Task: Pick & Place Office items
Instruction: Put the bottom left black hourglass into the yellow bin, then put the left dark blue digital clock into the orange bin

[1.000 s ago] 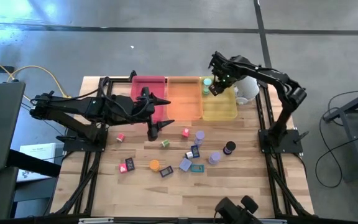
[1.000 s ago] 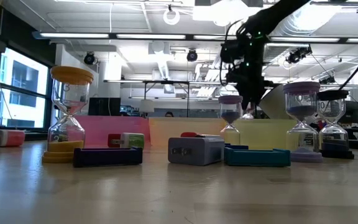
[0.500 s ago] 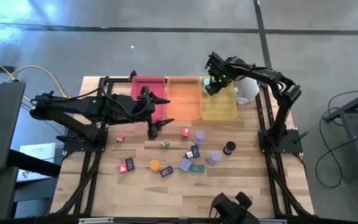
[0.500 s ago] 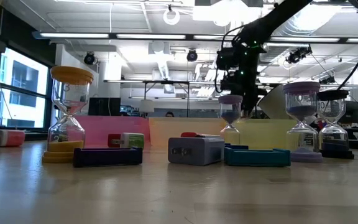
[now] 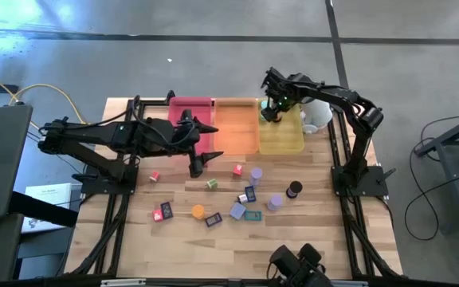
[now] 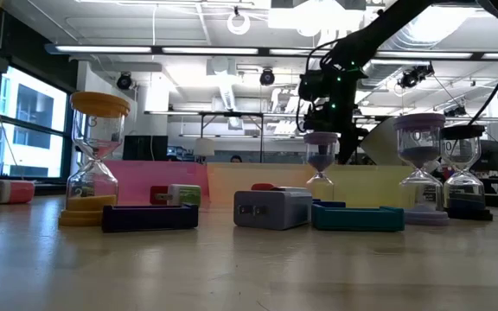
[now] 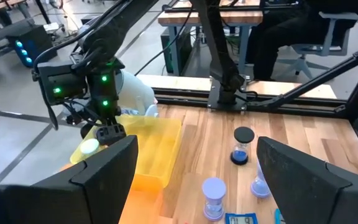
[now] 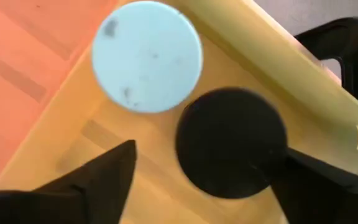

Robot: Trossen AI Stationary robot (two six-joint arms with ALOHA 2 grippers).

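Observation:
My right gripper (image 5: 271,110) is open over the far left corner of the yellow tray (image 5: 284,137). In its wrist view (image 8: 204,180) two small sand timers stand in that corner, seen from above: one with a pale blue cap (image 8: 146,56) and one with a black cap (image 8: 232,143). The black cap lies between my fingers; whether the finger beside it touches it, I cannot tell. My left gripper (image 5: 202,159) is open and empty in front of the pink tray (image 5: 190,108). More timers and small blocks stand scattered on the table, among them a red block (image 5: 237,169) and a black timer (image 5: 294,189).
The orange tray (image 5: 236,131) stands between the pink and yellow ones. A white cup (image 5: 317,115) stands right of the yellow tray. In the low view an orange-capped timer (image 6: 98,160), lavender timers (image 6: 419,164) and flat dark blue (image 6: 150,216) and teal (image 6: 357,216) pieces stand near.
My right gripper has gone a little toward the table's left edge, along the far side of the yellow tray to its far left corner.

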